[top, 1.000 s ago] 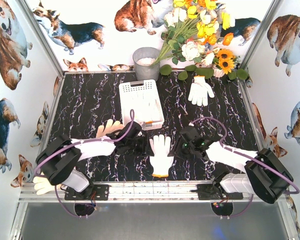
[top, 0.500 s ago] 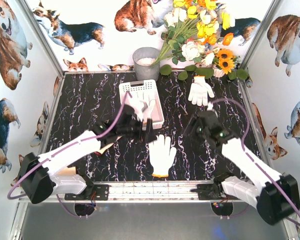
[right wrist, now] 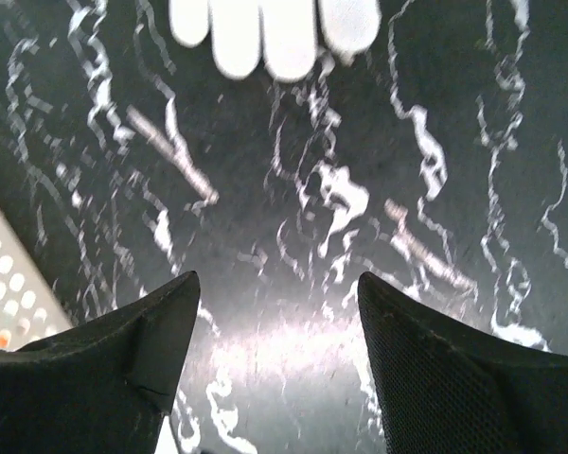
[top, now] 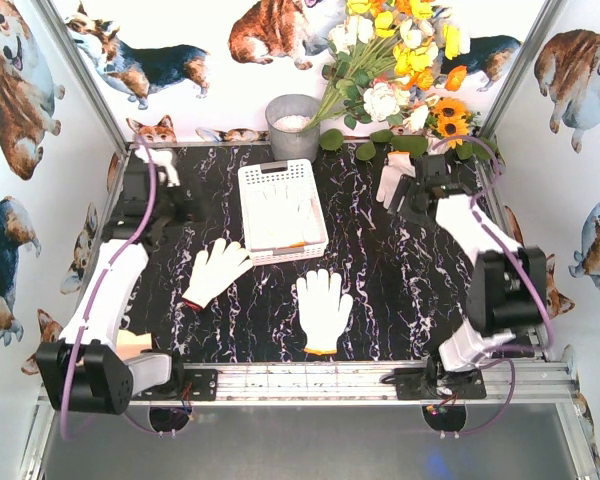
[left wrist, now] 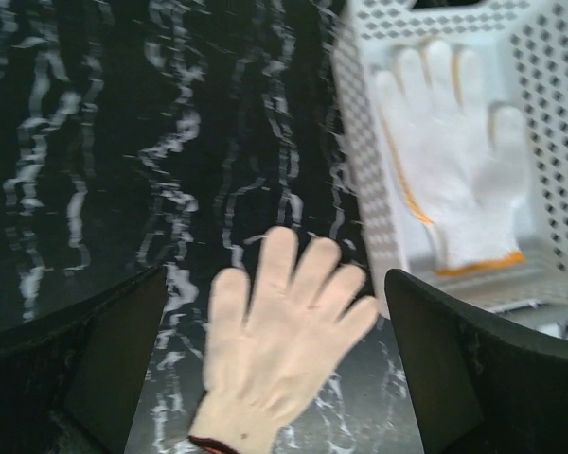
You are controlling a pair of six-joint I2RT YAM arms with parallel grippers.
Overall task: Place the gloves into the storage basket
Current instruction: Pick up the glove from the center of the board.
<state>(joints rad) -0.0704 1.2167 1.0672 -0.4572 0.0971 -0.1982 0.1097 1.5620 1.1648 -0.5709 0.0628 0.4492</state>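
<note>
Gloves lie loose in three spots on the dark marbled bench. Nearest, just in from the middle of the near edge, the orange-cuffed glove lies flat with its digits pointing away. A little farther in and toward the left edge lies the cream glove, just beside the near-left corner of the storage basket, which sits at mid-bench and already holds at least one white glove. The left arm's fingers are spread wide and hold nothing, framing the cream glove from above. Toward the far-right corner the right arm's fingers are likewise spread and empty above bare bench, with the tips of the far glove just ahead of them. Along the far edge stand a grey bucket and a bunch of flowers. Each arm seems to be lining up a pick. To do it well, each should centre over the palm rather than the thin digits, come straight down until the tips press the knit, then close to gather a fold. The lift should clear the basket's perforated wall, and the release belongs over the basket's middle so nothing drapes over the rim. Working one arm at a time over the basket would avoid a clash.
</note>
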